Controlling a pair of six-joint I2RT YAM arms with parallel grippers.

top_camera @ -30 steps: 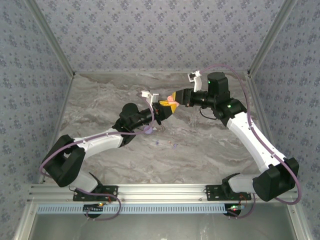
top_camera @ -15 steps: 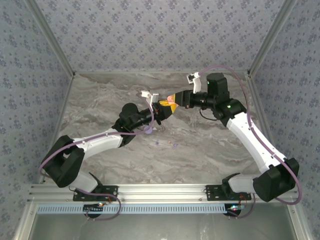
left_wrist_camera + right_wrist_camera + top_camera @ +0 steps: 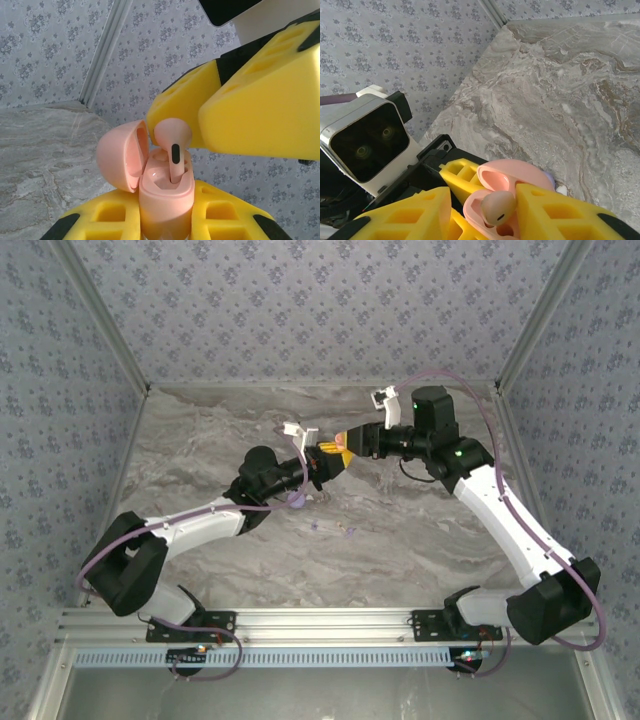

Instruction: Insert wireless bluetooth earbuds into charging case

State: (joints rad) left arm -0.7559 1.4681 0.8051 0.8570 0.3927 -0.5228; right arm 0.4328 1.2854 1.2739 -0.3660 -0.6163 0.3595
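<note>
The left gripper (image 3: 167,222) has its fingers clenched on the base of the pink charging case (image 3: 166,197), lid (image 3: 120,156) swung open to one side. The earbud (image 3: 172,142) stands in the case's slot, just above those fingertips and between the fingers of the right gripper (image 3: 485,212).

Change: the right fingers have spread in the last second. They are now released, with a gap showing beside the bud. Judged: bud delivered, perhaps not fully home.

Long axis upright along the stem. The stem points down into the slot; the rounded head is up, proud of the rim.
</note>
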